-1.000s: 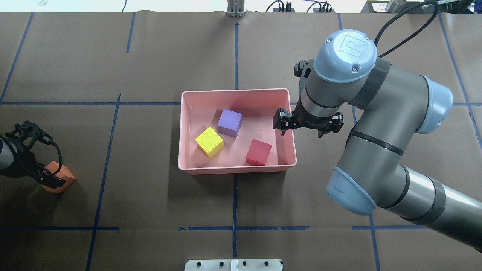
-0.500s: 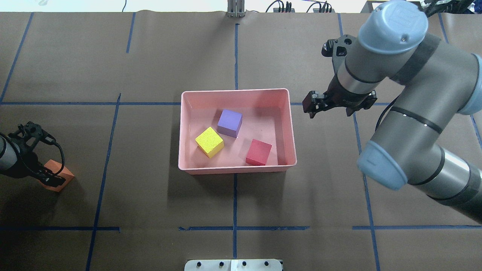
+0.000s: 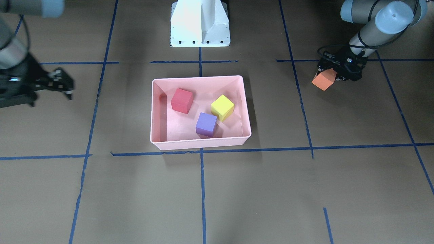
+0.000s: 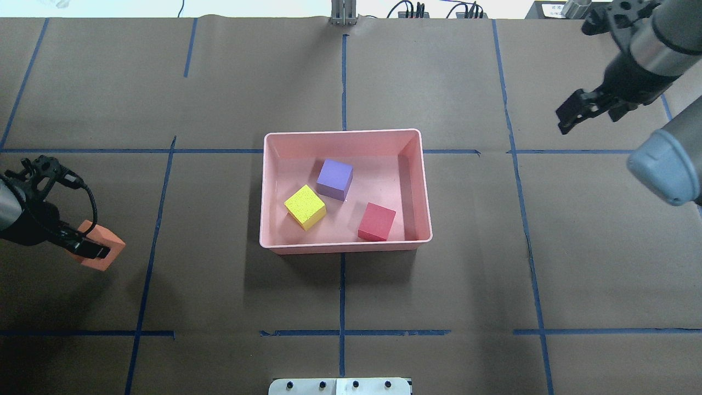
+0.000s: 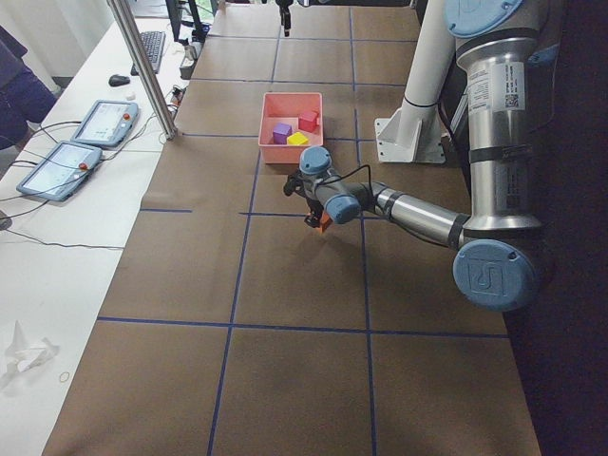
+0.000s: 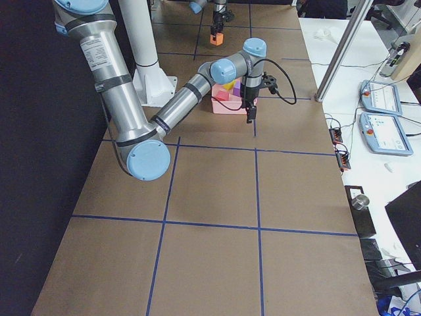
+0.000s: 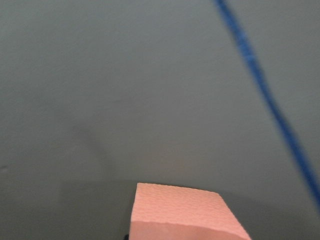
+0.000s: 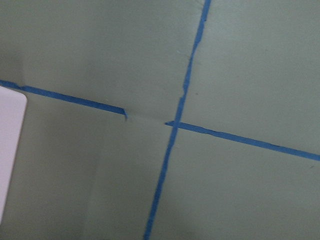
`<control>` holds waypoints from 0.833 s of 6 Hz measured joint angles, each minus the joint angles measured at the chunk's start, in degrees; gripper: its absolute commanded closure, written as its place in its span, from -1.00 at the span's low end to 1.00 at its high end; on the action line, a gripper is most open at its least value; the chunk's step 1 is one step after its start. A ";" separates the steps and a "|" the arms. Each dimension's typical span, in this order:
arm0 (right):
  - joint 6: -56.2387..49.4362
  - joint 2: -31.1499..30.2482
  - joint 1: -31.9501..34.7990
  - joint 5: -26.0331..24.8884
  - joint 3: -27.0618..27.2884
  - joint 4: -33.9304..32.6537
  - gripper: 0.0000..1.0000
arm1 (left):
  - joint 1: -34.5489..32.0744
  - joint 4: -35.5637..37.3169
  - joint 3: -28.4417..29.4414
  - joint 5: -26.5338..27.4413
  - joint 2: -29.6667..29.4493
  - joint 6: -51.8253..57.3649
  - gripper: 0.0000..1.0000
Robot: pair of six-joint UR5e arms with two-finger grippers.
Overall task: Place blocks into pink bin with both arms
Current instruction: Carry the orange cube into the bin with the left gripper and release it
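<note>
Looking down from overhead, you are seeing a table covered in brown paper (image 4: 219, 82), with lines of blue tape (image 4: 343, 82) crossing it. A shallow rectangular pale-pink plastic bin (image 4: 344, 131) is sitting at the middle of the table. The foot of a white pedestal (image 4: 340, 387) is showing at the 6 o'clock edge of the view. Three small matte foam cubes are lying on the bin's floor. A purple cube (image 4: 334, 178) is resting near the centre. A yellow-green cube (image 4: 305, 206) is lying just beside it, between 7 and 8 o'clock. A red cube (image 4: 377, 221) is sitting between 4 and 5 o'clock from the purple one, apart from both others and close to the bin's 6 o'clock wall. The fourth cube, an orange foam cube (image 3: 323, 82), is staying outside the bin, well apart from it at roughly 9 o'clock. Your left arm's black two-finger gripper (image 4: 90, 248) is pinching that orange cube between its fingers. The cube is hanging above the paper. Your right arm's black two-finger gripper (image 4: 589, 115) is hovering well apart from the bin, between 2 and 3 o'clock. Its fingers are standing spread apart and are holding nothing.
</note>
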 measured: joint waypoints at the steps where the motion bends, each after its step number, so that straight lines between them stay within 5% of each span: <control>1: -12.03 -5.62 6.32 2.86 -0.08 0.21 -0.99 | -0.99 8.96 -2.25 -0.01 -7.96 -4.35 0.25; 3: -31.42 -14.40 17.15 5.80 -1.36 0.54 -0.99 | -0.76 31.02 -2.37 2.54 -28.93 -12.08 0.25; 5: -45.36 -18.43 25.37 6.33 -5.66 0.64 -0.99 | 2.79 39.05 5.88 6.06 -47.08 -23.42 0.24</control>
